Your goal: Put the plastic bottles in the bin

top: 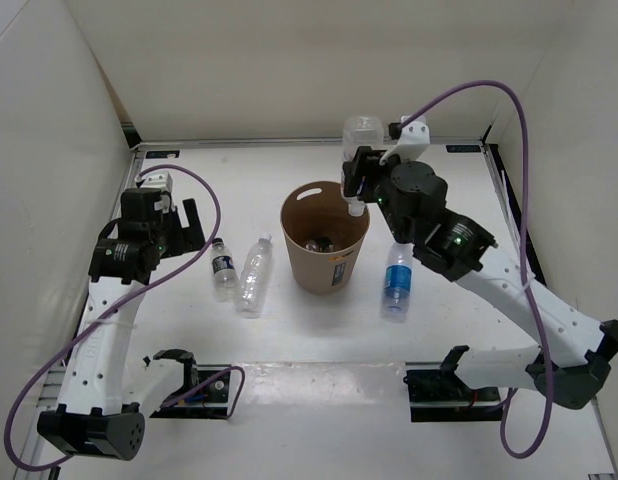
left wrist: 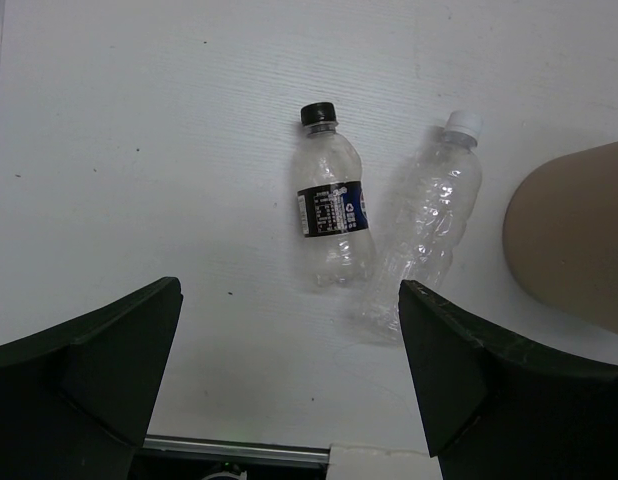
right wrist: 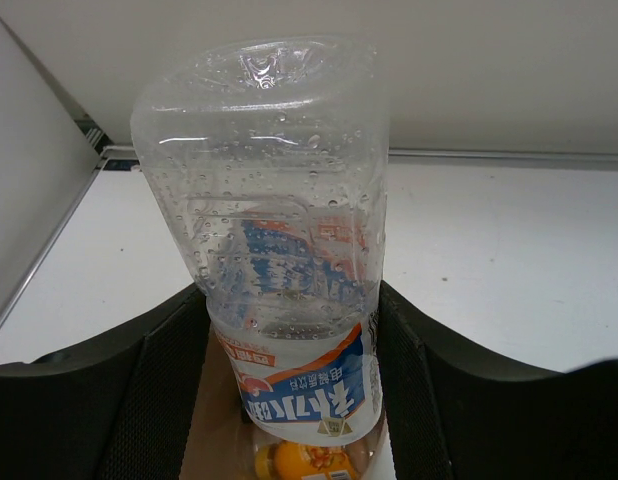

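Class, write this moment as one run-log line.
right gripper: shut on white/orange-labelled bottle over bin | left gripper: open near dark-labelled bottle

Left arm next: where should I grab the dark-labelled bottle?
Probably best to come straight down on the dark-labelled bottle, closing across its label band. It lies flat on the table, and the clear bottle crowds its base, leaving more room higher up.

Outer bottle and inner bottle lie left of the bin, 3rd bottle right, 4th bottle above its rim.
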Action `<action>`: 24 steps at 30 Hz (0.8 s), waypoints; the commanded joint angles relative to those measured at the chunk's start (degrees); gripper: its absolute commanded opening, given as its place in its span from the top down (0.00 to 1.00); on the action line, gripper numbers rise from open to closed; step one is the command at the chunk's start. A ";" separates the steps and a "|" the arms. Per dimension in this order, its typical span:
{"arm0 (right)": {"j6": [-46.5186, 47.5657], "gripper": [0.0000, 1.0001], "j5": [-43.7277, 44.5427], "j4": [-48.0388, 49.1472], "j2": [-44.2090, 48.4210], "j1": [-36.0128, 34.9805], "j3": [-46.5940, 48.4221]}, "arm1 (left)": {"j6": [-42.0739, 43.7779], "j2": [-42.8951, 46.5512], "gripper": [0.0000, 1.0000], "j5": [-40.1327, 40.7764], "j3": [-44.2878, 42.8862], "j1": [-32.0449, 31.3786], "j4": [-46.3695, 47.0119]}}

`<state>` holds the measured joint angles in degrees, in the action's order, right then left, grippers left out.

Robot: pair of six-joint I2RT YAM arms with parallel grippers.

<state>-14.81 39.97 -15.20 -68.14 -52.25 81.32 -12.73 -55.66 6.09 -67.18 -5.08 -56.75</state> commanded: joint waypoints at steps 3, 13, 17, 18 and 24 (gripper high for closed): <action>-3.91 1.00 -4.44 4.74 -1.38 2.41 -0.45 | -0.01 -0.59 0.00 -0.99 -1.29 -0.02 0.15; -14.27 1.00 -3.06 3.69 -1.73 4.26 -8.01 | -0.01 -0.86 0.00 -1.52 -1.29 -0.02 0.06; -17.79 1.00 -2.62 3.86 -0.60 4.35 -11.35 | -0.19 -0.68 0.00 -1.43 -1.29 -0.02 0.15; -17.97 1.00 -2.09 3.86 0.54 4.26 -13.18 | -0.01 -0.59 0.00 -1.43 -1.20 0.07 0.15; -19.38 0.89 3.69 5.27 4.50 0.15 -16.98 | -0.10 -0.85 0.00 -1.60 -1.29 -0.02 0.24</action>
<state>-32.01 37.54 -13.32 -67.42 -49.10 64.71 -12.73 -56.84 5.28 -67.18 -5.10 -56.75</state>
